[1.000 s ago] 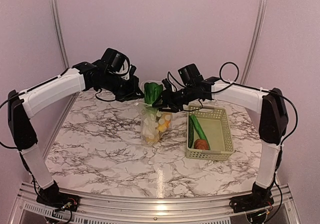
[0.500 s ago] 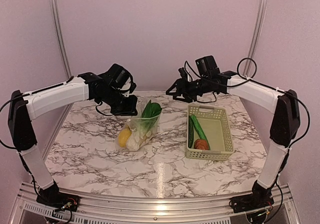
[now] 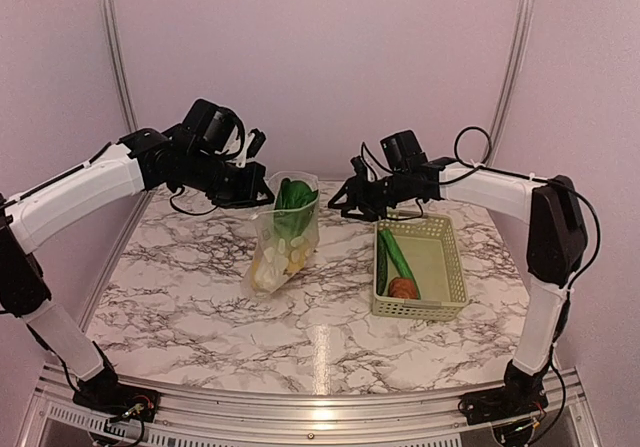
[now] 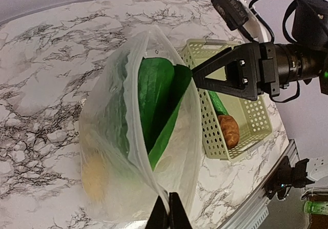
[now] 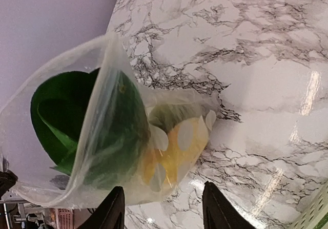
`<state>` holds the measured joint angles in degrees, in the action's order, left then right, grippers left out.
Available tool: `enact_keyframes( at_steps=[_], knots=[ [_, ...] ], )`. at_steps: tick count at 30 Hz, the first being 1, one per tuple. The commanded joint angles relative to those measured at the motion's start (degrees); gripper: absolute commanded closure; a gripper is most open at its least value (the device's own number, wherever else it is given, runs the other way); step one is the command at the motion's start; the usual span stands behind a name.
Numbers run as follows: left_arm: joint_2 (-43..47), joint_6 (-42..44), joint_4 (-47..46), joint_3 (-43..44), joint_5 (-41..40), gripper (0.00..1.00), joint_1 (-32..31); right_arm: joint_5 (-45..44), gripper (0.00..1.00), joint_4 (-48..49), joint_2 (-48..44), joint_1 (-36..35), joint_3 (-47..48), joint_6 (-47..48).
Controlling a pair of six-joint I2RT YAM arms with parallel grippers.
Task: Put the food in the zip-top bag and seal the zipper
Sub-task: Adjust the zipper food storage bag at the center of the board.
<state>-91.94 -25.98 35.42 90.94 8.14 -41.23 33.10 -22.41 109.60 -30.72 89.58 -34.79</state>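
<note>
The bag (image 3: 285, 237) stands on the table (image 3: 180, 287) just left of the basket (image 3: 420, 310), apart from it, with its mouth up and gaping open. Inside it the bok choy (image 3: 292, 195) fills the upper part, its green leaves reaching the mouth, and yellow pieces (image 3: 272, 263) lie at the bottom. The basket holds the cucumber (image 3: 396, 251), lying along its left wall, and a brown piece (image 3: 403, 288) at its near end, touching the cucumber's tip.

The left gripper (image 4: 166, 213) is on the bag's side away from the basket, its jaws clenched on the rim of the bag's mouth. The right gripper (image 5: 161, 208) hangs above the gap between the bag and the basket, jaws spread and grasping nothing. The bag lies just in front of its fingertips, on the side facing the basket; whether they touch the plastic cannot be told
</note>
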Motion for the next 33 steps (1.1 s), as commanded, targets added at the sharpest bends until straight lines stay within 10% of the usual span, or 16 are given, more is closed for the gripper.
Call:
enact_keyframes(
  at_steps=[1,14,22,24,27,33],
  knots=[
    [0.0,2.0,2.1,-4.7,2.9,1.0,0.2,3.0,0.51,8.1,0.5,0.3,-0.2,-4.9],
    [1.7,2.6,0.0,-6.7,2.4,1.0,-0.2,0.9,0.5,-2.6,5.6,-0.3,8.8,-4.2],
    [1.5,2.6,-0.6,-6.8,2.8,0.99,-0.2,2.2,0.81,-4.2,4.7,-1.3,6.5,-4.2],
    [0.8,2.5,-0.5,-6.6,2.8,0.83,-0.2,2.9,1.0,-4.3,4.8,-1.8,7.7,-4.5],
    [-1.0,2.2,0.8,-4.4,0.9,0.64,-0.2,3.0,1.0,-5.7,4.0,-2.4,11.5,-4.9],
    [-5.2,2.6,3.8,0.3,-2.4,0.83,-0.1,3.6,1.0,-6.7,1.4,-2.5,13.5,-6.6]
  ],
)
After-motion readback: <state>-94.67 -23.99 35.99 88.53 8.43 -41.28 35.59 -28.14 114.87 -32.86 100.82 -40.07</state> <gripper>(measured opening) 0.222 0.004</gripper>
